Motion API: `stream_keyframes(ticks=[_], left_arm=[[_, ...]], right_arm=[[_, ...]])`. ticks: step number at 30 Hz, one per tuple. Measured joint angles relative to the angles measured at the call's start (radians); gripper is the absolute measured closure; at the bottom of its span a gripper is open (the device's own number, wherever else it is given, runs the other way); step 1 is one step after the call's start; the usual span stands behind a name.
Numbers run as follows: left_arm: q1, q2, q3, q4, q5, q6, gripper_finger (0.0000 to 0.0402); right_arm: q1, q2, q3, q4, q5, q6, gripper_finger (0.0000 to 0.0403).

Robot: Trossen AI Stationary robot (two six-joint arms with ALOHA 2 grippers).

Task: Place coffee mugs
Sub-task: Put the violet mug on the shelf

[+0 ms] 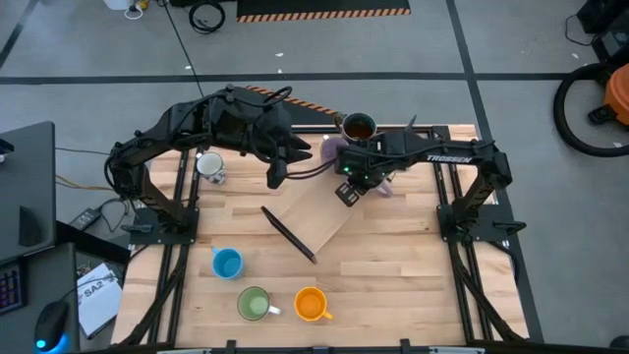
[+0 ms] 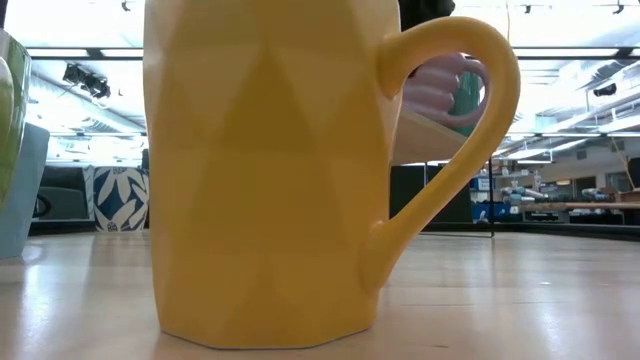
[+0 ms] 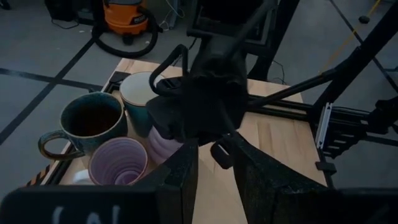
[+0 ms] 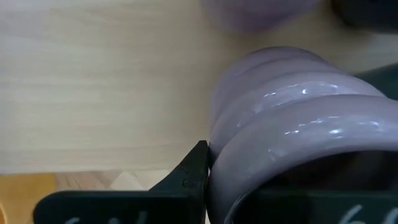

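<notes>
Lilac mug (image 4: 292, 118) clamped in right gripper (image 1: 356, 183) at table's far edge, beside dark mug (image 1: 358, 126); lower level, release once seated. Left gripper (image 1: 278, 175) parted, empty, nearby

A workshop or lab: grey concrete floor (image 1: 511, 39), orange shop vacuum (image 3: 127, 14), hazard-striped tape (image 1: 324, 13), ceiling strip lights (image 2: 590, 50)

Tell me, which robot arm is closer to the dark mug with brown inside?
Right. The right gripper sits just in front of the dark mug; the left gripper is farther off.
</notes>
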Motion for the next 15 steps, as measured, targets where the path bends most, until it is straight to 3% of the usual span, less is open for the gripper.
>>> stream_keyframes(ticks=[15], left_arm=[[-0.003,0.0,0.0,0.0,0.004,0.017,0.0296]], right_arm=[[-0.031,-0.001,0.0,0.018,0.005,0.017,0.0291]])
